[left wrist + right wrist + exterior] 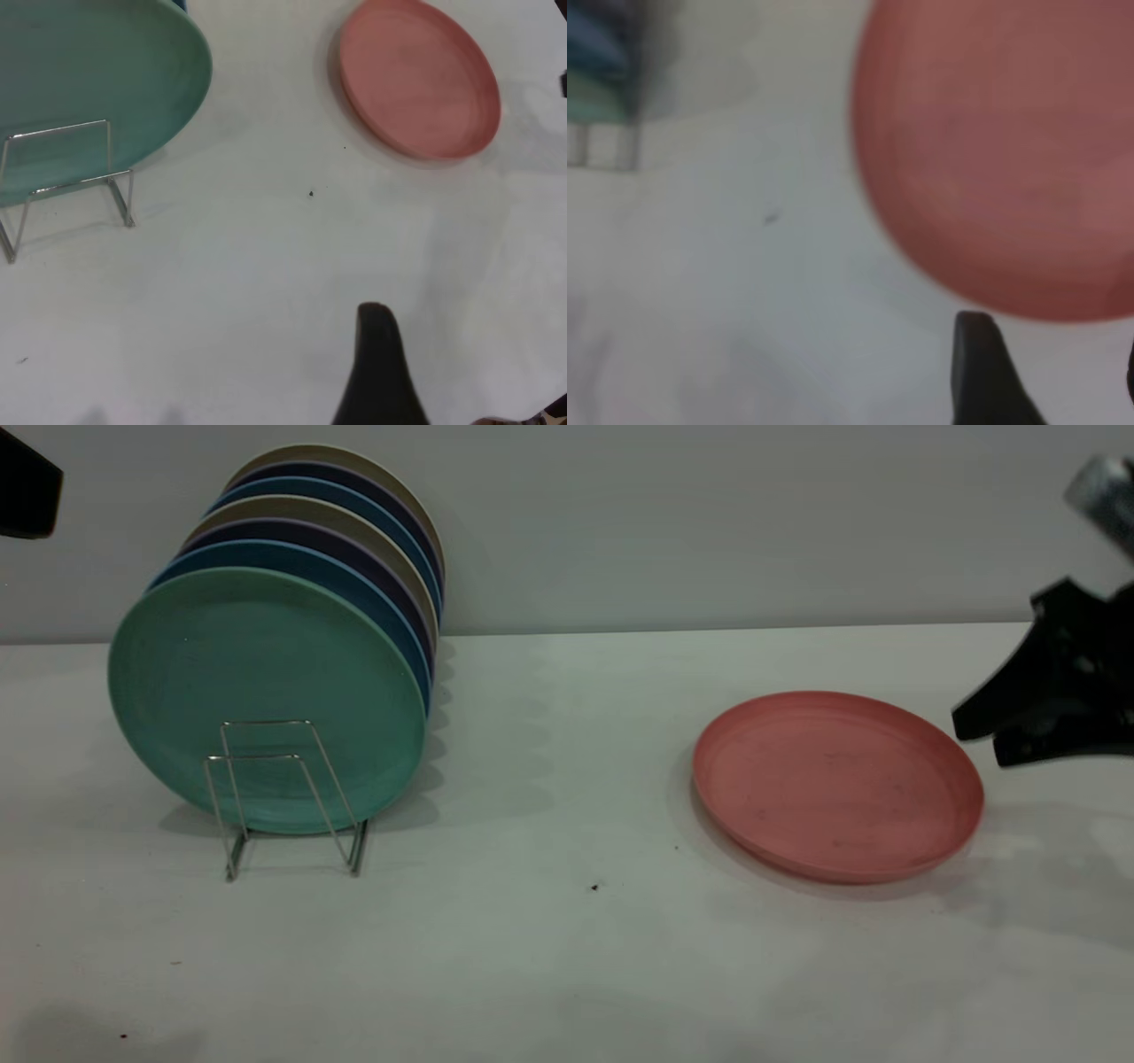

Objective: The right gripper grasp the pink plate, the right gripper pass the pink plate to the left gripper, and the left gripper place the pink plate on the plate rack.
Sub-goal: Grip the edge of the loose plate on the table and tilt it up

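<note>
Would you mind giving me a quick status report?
Right gripper open, just off the pink plate rim. Left gripper parked high, far left. Plate flat on table, ungrasped. Path clear.

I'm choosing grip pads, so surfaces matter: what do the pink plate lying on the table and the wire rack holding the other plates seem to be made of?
The round salmon-pink plate looks like matte plastic or a fibre composite: dull, no glare, faint dark specks; which one is unclear. The thin silver wire plate rack looks like bare or plated metal: slim rods with bright glints along them.
</note>
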`<move>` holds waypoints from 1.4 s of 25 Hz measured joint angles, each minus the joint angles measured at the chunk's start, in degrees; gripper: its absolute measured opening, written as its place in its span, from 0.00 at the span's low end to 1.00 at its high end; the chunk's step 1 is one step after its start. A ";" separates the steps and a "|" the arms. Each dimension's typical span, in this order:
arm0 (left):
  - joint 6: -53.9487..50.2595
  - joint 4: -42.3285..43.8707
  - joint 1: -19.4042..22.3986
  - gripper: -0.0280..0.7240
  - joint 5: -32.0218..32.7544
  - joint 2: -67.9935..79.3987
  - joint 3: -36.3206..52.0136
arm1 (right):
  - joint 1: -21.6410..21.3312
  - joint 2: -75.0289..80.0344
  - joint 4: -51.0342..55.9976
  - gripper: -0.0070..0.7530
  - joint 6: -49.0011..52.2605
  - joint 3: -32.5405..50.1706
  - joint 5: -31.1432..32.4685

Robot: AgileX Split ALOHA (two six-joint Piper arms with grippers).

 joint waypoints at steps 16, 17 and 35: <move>0.16 0.00 0.00 0.79 0.13 0.00 0.00 | -2.53 18.28 3.48 0.51 -0.44 -15.19 -4.55; 0.16 0.00 0.00 0.79 0.15 0.00 0.00 | -2.53 18.89 3.58 0.50 -0.44 -15.95 -4.70; 0.22 0.00 0.00 0.79 0.30 0.00 0.00 | -2.55 22.02 5.21 0.21 -1.29 -17.88 -5.18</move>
